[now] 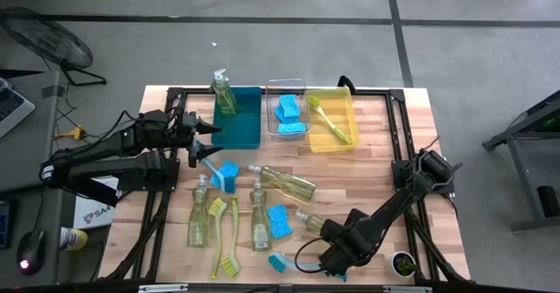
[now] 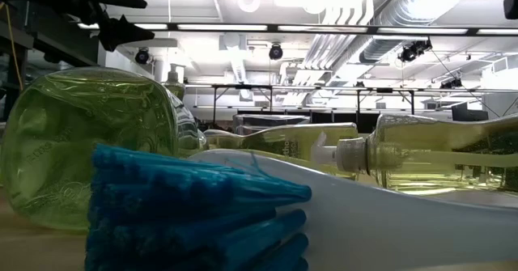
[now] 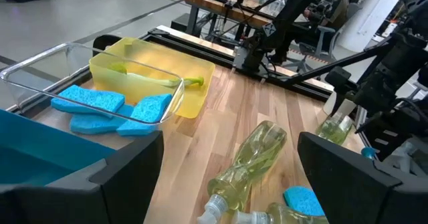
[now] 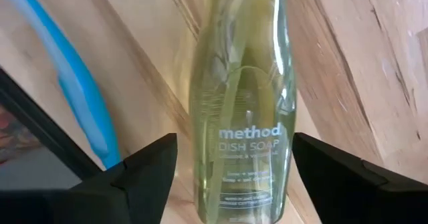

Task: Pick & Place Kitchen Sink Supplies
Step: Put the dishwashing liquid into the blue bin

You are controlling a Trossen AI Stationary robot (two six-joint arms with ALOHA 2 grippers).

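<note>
right wrist view, right hand (image 4: 231, 177) wide astride lying soap bottle (image 4: 241, 103), near table's front edge, left hand (image 1: 208, 140) wide

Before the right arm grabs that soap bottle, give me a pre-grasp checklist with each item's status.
1. Right gripper jaws open: ok, the dark fingers stand either side of the bottle.
2. Soap bottle centred between the jaws: ok in the right wrist view; it lies flat on the table.
3. Neighbours out of the way: cannot tell; a blue brush lies close beside the bottle.
4. Left gripper away from the work: ok, it sits open at the teal bin, far across the table.
5. Room in the teal bin: ok, one bottle stands in it with bare floor left.
</note>
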